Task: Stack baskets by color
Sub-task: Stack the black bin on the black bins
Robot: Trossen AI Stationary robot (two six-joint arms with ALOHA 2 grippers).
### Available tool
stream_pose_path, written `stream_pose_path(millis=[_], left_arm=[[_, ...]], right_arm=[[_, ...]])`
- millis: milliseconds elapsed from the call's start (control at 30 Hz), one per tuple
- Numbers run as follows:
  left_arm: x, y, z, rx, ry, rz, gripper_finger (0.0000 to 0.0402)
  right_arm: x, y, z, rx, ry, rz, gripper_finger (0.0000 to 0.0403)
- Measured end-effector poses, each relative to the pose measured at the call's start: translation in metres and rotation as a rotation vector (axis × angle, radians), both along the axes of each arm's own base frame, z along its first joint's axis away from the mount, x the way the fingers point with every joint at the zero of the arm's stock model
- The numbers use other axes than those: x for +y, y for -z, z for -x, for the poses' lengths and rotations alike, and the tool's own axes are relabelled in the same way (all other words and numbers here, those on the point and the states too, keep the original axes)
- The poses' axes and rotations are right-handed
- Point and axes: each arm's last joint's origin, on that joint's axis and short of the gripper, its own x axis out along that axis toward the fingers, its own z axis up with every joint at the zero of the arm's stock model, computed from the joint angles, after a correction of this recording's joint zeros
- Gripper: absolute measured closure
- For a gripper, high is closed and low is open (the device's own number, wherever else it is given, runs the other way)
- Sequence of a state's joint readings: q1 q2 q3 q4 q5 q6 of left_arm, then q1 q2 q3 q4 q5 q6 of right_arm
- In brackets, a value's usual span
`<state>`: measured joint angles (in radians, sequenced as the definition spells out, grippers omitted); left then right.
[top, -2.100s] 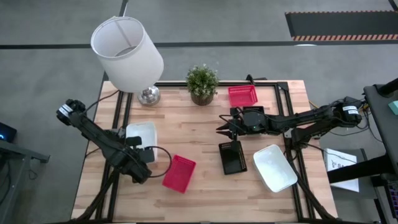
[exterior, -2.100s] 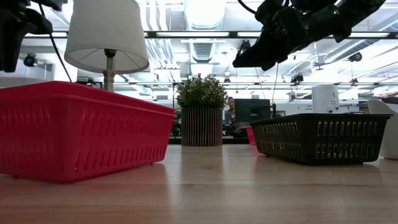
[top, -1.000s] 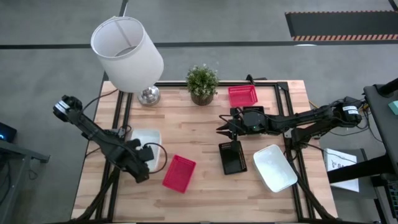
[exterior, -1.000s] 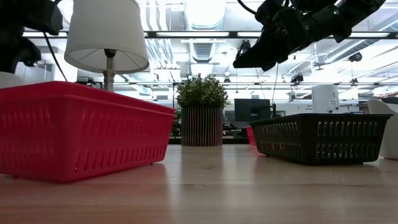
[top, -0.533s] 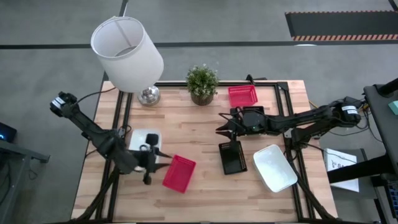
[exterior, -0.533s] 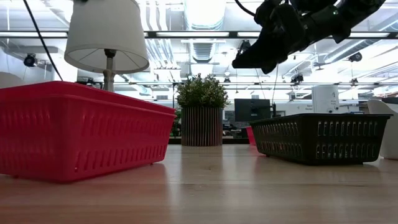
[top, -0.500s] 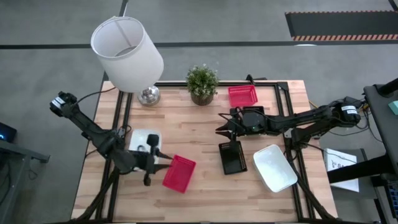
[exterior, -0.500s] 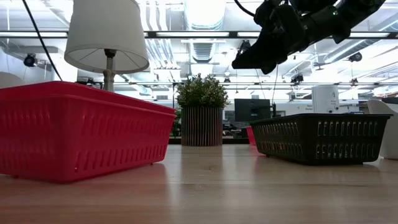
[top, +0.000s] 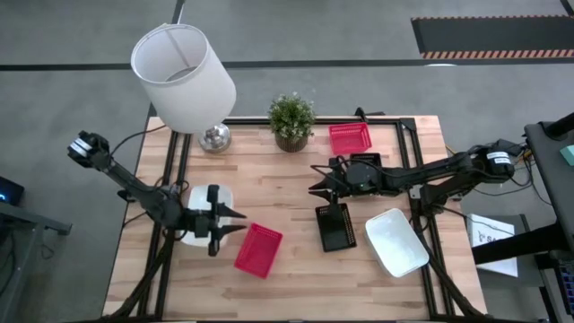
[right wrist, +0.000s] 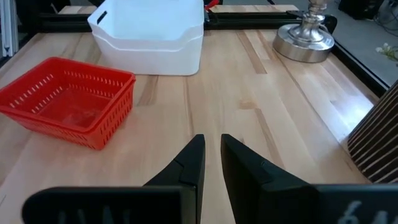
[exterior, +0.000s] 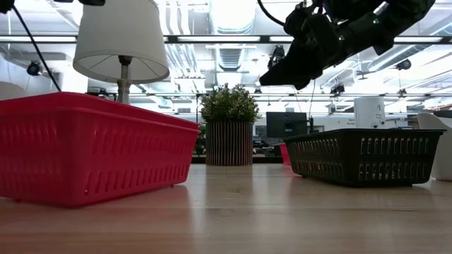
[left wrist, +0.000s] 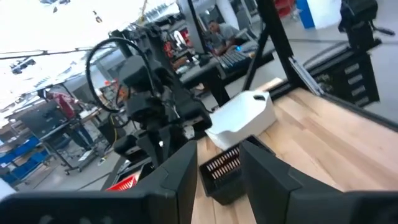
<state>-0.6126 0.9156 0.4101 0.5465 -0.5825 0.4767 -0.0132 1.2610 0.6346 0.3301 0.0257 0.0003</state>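
My left gripper (top: 235, 221) (left wrist: 219, 148) stands open and level above the near-left white baskets (top: 199, 208), pointing at the table's right edge and touching nothing. In the right wrist view those baskets (right wrist: 149, 37) show as two, nested. A red basket (top: 258, 249) rests flat on the table just right of them. Mid-table lies a black basket (top: 336, 226), with a single white basket (top: 395, 242) to its right. Another red basket (top: 350, 138) sits at the far edge. My right gripper (top: 314, 182) (right wrist: 211, 138) hangs above the table's middle, fingers drawn to a thin slit, holding nothing.
A lamp with a big white shade (top: 184, 76) stands on a metal base (top: 214, 137) at the far left. A potted plant (top: 291, 119) stands at the far middle. Bare wood lies between the two grippers and along the near edge.
My left gripper has risen off the white baskets and swung from pointing down to level, rolling as it turned, so that it now faces the table's right edge. The top white basket has shifted a little to the right and toward the near edge. My right arm has kept still.
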Motion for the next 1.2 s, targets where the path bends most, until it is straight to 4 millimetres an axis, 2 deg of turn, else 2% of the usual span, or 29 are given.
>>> stream_pose_path(millis=[200, 433, 567, 667, 833, 967, 1067, 1200], left_arm=[[0.007, -0.010, 0.007, -0.049, -0.052, 0.034, 0.0297], [0.014, -0.020, 0.016, -0.100, -0.082, 0.072, 0.0297], [0.017, -0.024, 0.019, -0.118, -0.101, 0.039, 0.0297], [0.019, -0.026, 0.021, -0.129, -0.123, 0.025, 0.0297], [0.021, -0.031, 0.025, -0.156, -0.127, 0.042, 0.0297], [0.022, -0.031, 0.025, -0.159, -0.127, 0.047, 0.0297], [0.021, -0.030, 0.024, -0.153, -0.129, 0.036, 0.0297], [0.020, -0.029, 0.023, -0.142, -0.134, -0.017, 0.0297]], right_arm=[[0.000, 0.001, 0.003, 0.026, 0.033, -0.074, 0.0360], [-0.021, -0.011, 0.019, 0.406, 0.275, -0.288, 0.0360], [-0.040, -0.020, 0.027, 0.528, 0.422, -0.389, 0.0354], [-0.049, -0.027, 0.036, 0.632, 0.507, -0.444, 0.0331], [-0.053, -0.043, 0.046, 0.727, 0.649, -0.546, 0.0274], [-0.051, -0.044, 0.052, 0.773, 0.765, -0.589, 0.0235], [-0.047, -0.041, 0.056, 0.849, 0.678, -0.539, 0.0216], [-0.035, -0.036, 0.072, 1.097, 0.290, -0.268, 0.0207]])
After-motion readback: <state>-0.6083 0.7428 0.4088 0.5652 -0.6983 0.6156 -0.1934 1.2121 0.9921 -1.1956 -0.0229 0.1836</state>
